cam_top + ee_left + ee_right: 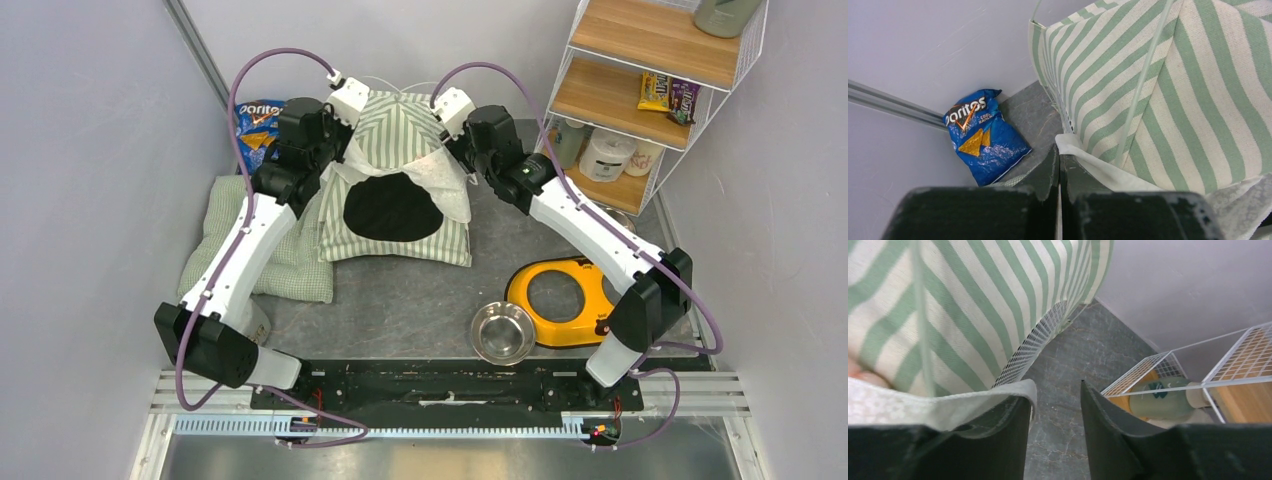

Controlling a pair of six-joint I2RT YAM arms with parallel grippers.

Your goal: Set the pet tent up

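- The grey table (420,300) lies under both my hands.
- The pet tent (400,190) stands upright between my two hands at the far middle of the table, its dark round doorway facing back toward my arm bases.
- The wire shelf rack (640,60) stands beyond my right hand, off to its outer side.
- The pale green cushion (305,265) lies behind my left hand, under that forearm and just beside the tent.
- My left gripper (1059,150) has its fingers pressed together. The tent's white flap edge (1098,170) lies against the fingertip. I cannot tell if any cloth is pinched.
- My right gripper (1054,390) has its fingers apart, with bare table showing in the gap. The flap is draped over the finger nearest the tent.
- The yellow bowl holder (597,300) sits well behind my right hand, with the steel bowl (502,332) touching its edge.
- A blue chip bag (983,140) lies ahead of my left fingers, against the wall.
- A green bottle (1160,401) lies on a shelf to the right of my right fingers.
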